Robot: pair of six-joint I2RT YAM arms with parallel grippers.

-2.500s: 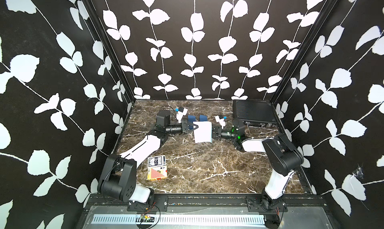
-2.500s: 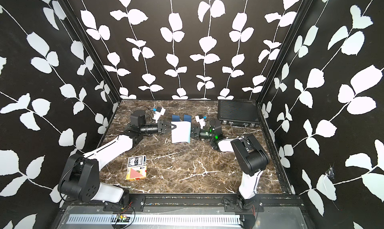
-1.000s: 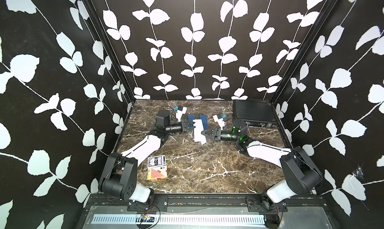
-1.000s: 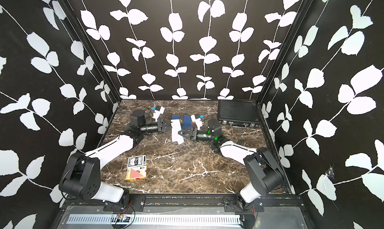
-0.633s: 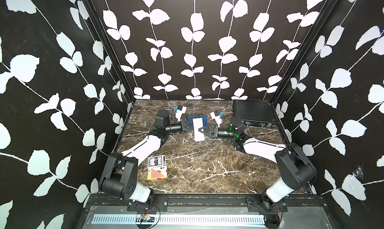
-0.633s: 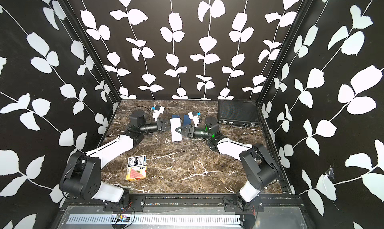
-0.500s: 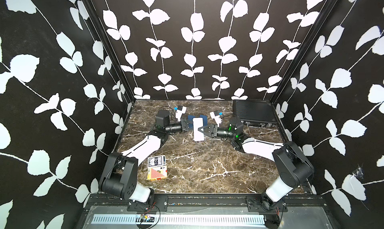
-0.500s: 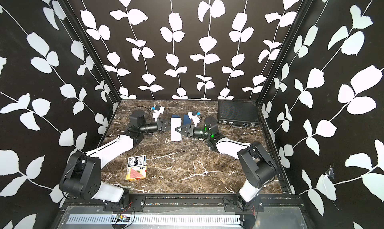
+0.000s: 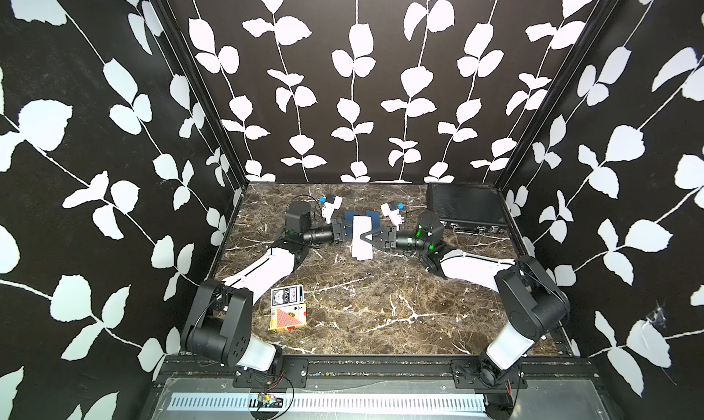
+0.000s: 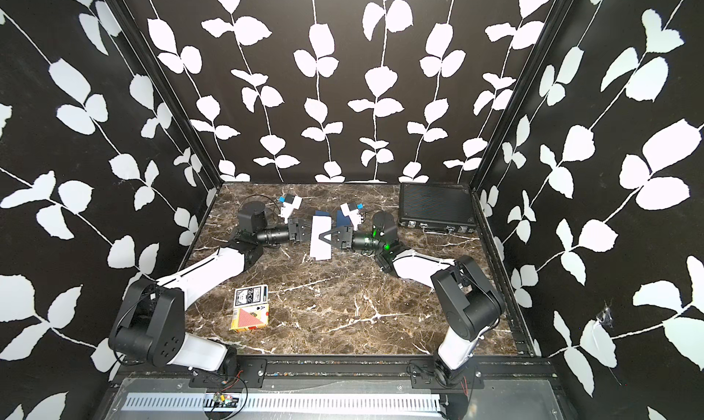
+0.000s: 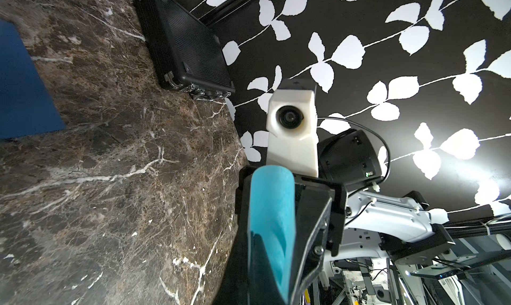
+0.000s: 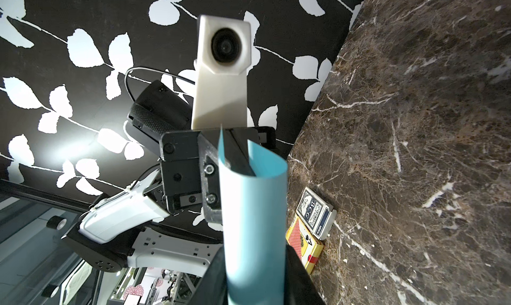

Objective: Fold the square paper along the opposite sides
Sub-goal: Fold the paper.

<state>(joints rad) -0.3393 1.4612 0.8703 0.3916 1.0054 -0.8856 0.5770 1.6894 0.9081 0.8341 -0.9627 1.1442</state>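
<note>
"Where's the paper (image 9: 360, 251)?"

"It's above the table (image 9: 381, 303), pale blue and curled into a loose loop. The left end effector (image 9: 346, 230) is clamped on one end. The right end effector (image 9: 364, 239) straddles the bend, jaws apart."

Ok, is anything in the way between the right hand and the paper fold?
Nothing visible does. The left hand holds the paper up by its edges, and the rounded fold sits between the fingers of the right hand. The card boxes and black case lie well away.
</note>
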